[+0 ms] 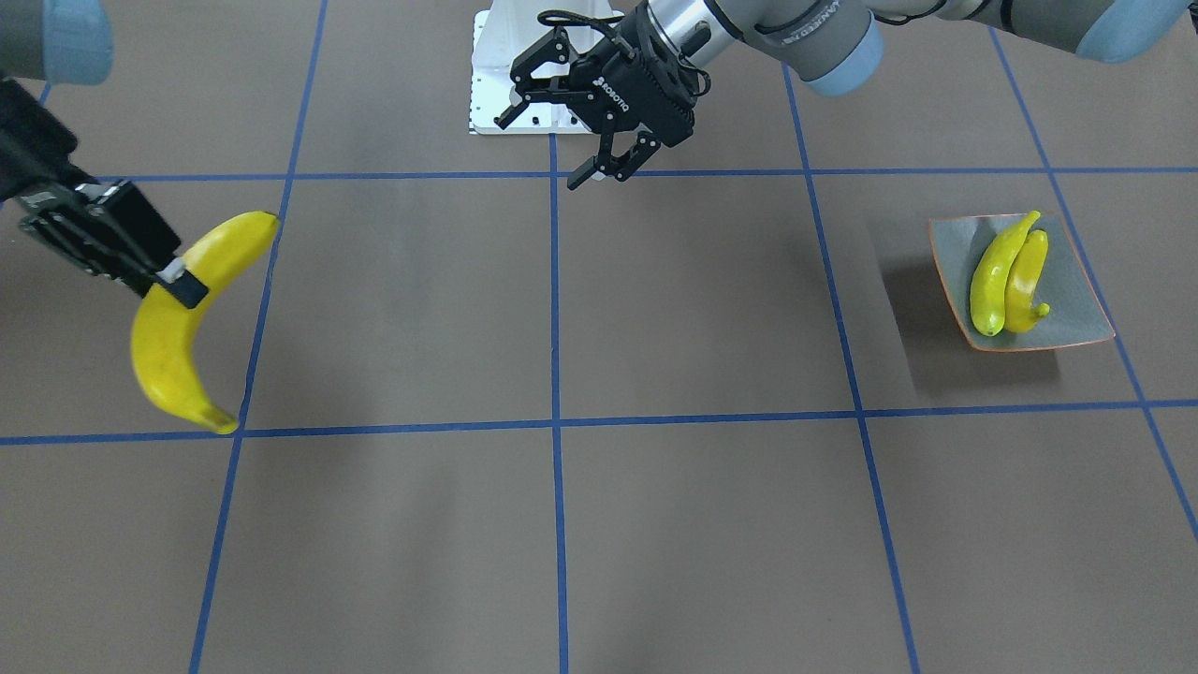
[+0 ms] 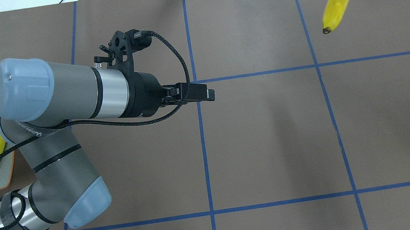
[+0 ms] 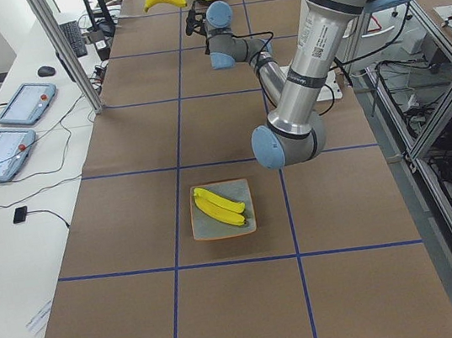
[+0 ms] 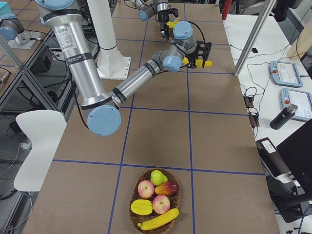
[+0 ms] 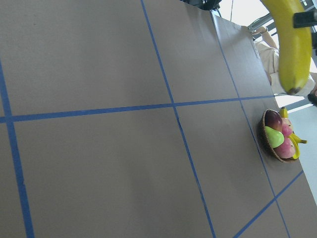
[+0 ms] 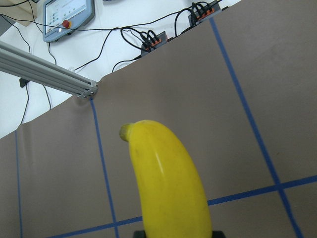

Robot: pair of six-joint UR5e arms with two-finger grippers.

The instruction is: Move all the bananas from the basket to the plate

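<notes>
Yellow and curved, the held banana [image 1: 173,346] hangs above the bench [image 1: 711,309], clamped mid-length in our right tool [image 1: 178,281]. Our left tool [image 1: 541,150] gapes wide, holding nothing. Two bananas [image 1: 1006,276] lie on the plate [image 1: 1076,300]; a fourth banana [image 4: 158,220] lies in the basket [image 4: 178,197].

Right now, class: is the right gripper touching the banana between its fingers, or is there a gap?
Touching. The exterior front-facing view shows the right gripper clamped across the middle of the banana, with no gap. The overhead exterior view agrees.
</notes>
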